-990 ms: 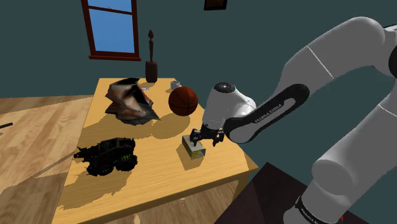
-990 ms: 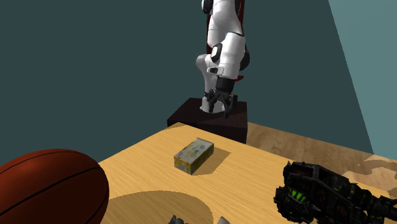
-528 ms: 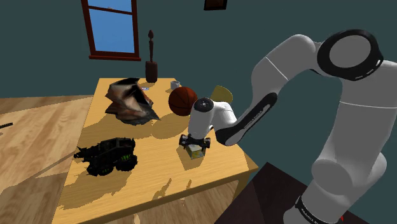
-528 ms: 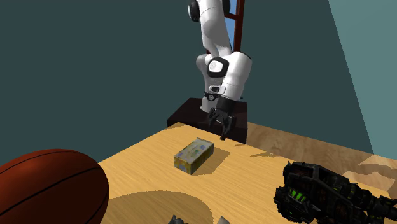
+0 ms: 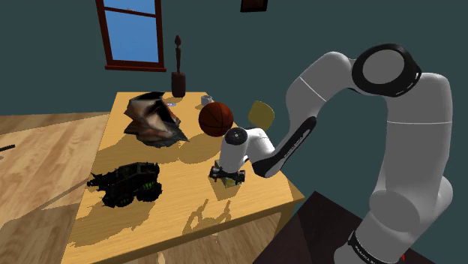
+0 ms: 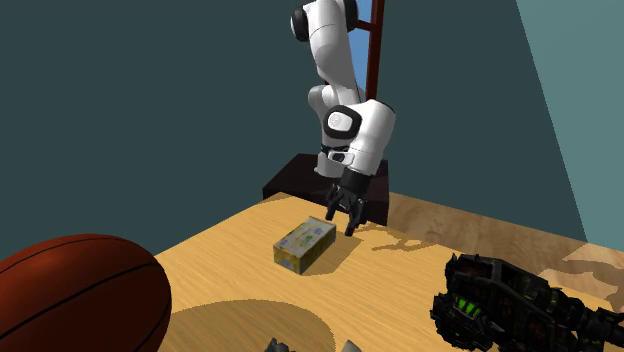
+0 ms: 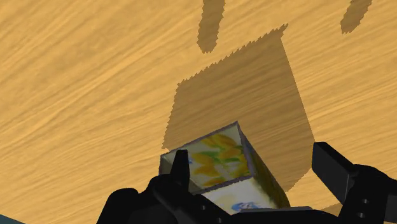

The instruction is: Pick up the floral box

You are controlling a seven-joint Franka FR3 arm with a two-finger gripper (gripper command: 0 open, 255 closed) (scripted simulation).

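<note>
The floral box is a small carton printed with yellow and green flowers. It lies flat on the wooden table, near the edge by the stand. In the shoulder view only a bit of the floral box peeks out under the hand. My gripper hangs open just over the box's end that faces the stand. In the wrist view the floral box lies between the spread fingers of the gripper, close to one finger and well apart from the other; neither clasps it.
A basketball rests behind the box. A black toy vehicle stands toward the shoulder view's left, and a crumpled dark object lies farther back. A dark bottle-like figure stands at the table's far edge. The stand is beside the table.
The arm has folded down and the hand has sunk from above the table edge to just over the box. The fingers have stayed apart and the box has not moved.
</note>
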